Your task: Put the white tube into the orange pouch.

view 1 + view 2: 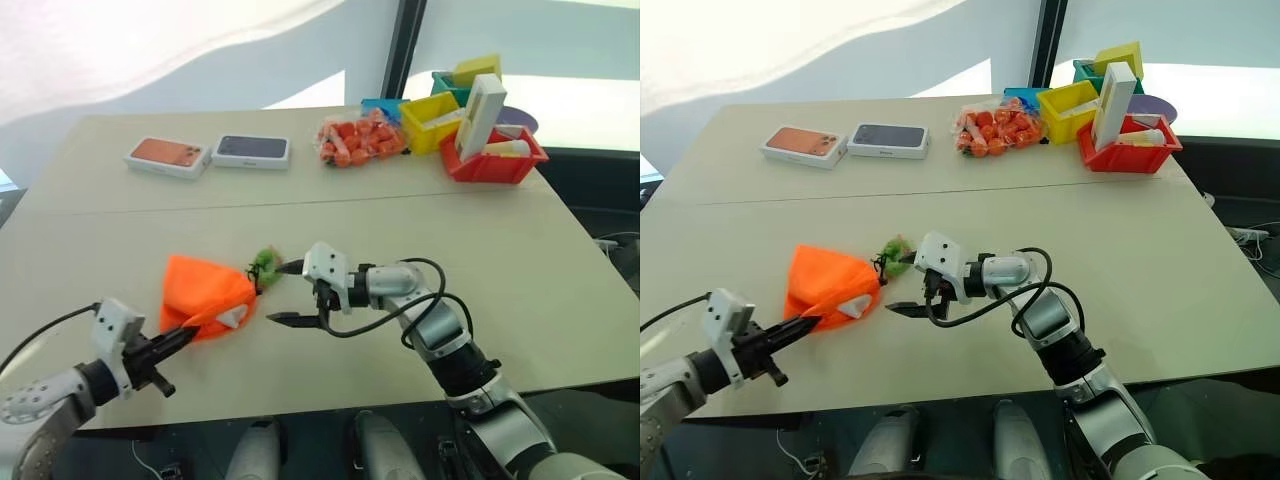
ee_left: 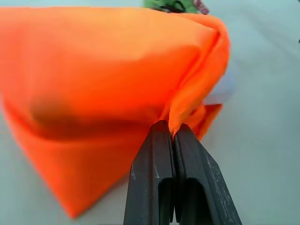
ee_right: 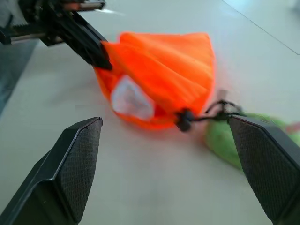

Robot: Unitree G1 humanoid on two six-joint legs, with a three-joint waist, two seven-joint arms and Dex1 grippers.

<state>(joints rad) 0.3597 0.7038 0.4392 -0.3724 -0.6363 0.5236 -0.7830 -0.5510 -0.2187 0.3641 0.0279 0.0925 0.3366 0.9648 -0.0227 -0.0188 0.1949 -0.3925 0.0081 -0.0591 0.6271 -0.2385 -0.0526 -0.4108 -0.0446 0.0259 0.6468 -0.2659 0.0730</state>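
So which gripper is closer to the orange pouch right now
Left. The left gripper is shut on a fold of the orange pouch. The right gripper is open just beside it, near the green object, not touching the fabric.

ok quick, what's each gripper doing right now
left gripper: shut on an edge of the orange pouch
right gripper: open, holding nothing, beside the pouch's mouth

Phone boxes [image 1: 210, 153] — bins [image 1: 494, 157].
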